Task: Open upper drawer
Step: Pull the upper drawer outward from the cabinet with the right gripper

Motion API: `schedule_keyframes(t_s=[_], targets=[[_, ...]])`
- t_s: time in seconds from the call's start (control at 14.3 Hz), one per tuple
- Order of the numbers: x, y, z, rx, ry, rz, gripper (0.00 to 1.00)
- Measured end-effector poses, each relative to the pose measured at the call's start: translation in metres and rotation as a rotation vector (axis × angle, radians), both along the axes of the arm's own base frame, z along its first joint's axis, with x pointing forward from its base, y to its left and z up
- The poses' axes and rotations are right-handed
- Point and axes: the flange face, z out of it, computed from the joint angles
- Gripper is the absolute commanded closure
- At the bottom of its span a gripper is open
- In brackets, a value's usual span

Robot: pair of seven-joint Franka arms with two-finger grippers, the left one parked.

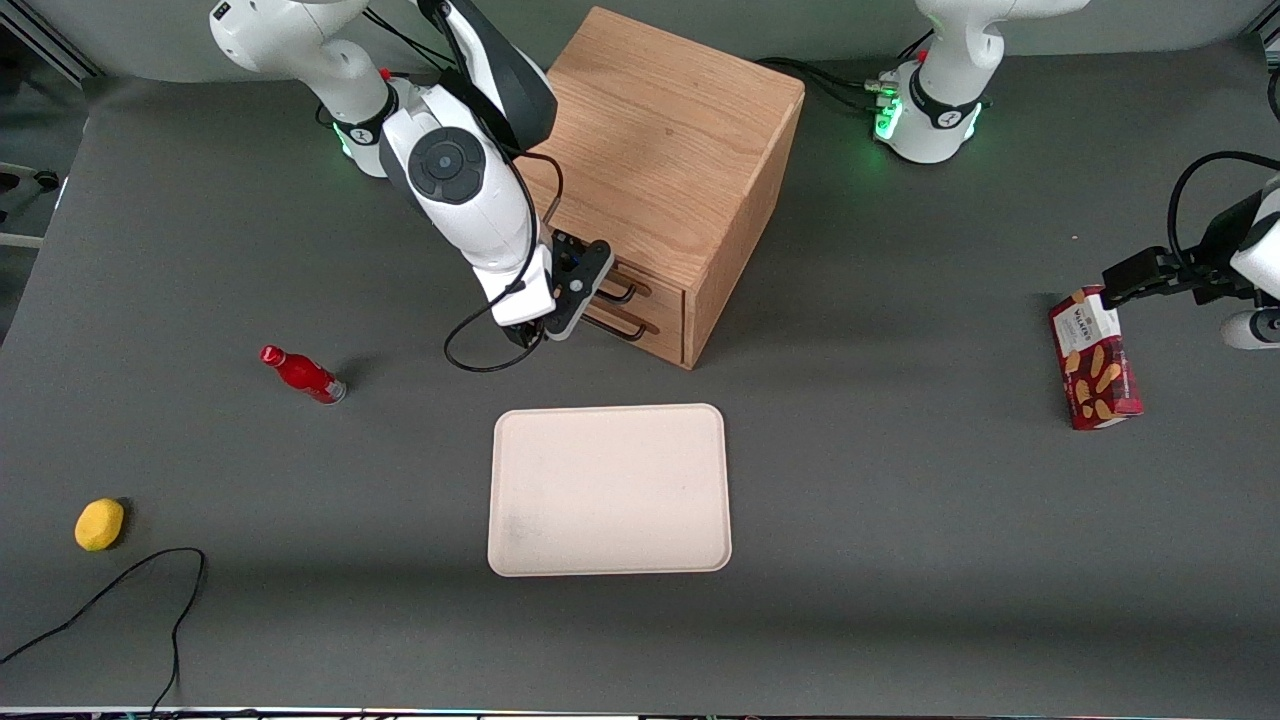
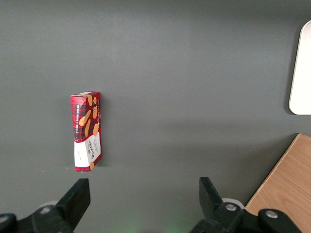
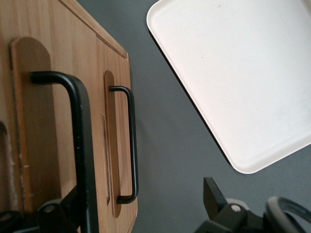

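Observation:
The oak cabinet [image 1: 665, 130] stands at the back middle of the table, with two drawers in its front. The upper drawer [image 1: 660, 287] looks shut, and its thin black wire handle [image 1: 622, 291] sits just above the lower drawer's handle [image 1: 625, 327]. My right gripper [image 1: 590, 285] is open, right at the drawer fronts at the height of the upper handle. In the right wrist view the upper drawer front [image 3: 53, 126] and its handle [image 3: 80, 145] are very close. The handle lies between the gripper's [image 3: 141, 199] spread fingers, close beside one finger [image 3: 60, 213]. The lower handle [image 3: 131, 145] is farther off.
A cream tray [image 1: 610, 490] lies on the table in front of the cabinet and also shows in the right wrist view [image 3: 233, 82]. A red bottle [image 1: 302, 374], a yellow object [image 1: 99, 524] and a black cable [image 1: 120, 590] lie toward the working arm's end. A red biscuit box [image 1: 1095, 358] lies toward the parked arm's end.

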Motion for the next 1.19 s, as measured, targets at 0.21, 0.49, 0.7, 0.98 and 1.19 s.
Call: schedule_keyframes(t_s=[0.21,0.49,0.7,0.98,1.19], targets=[[0.004,0.003,0.009,0.008,-0.01,0.001,0.0],[0.008,0.005,0.011,0.006,-0.008,0.001,0.0],[0.012,0.005,0.007,0.002,-0.004,0.0,0.0],[0.022,-0.006,-0.004,-0.007,0.004,0.008,0.0],[0.029,-0.013,-0.004,-0.006,0.002,0.0,0.0]])
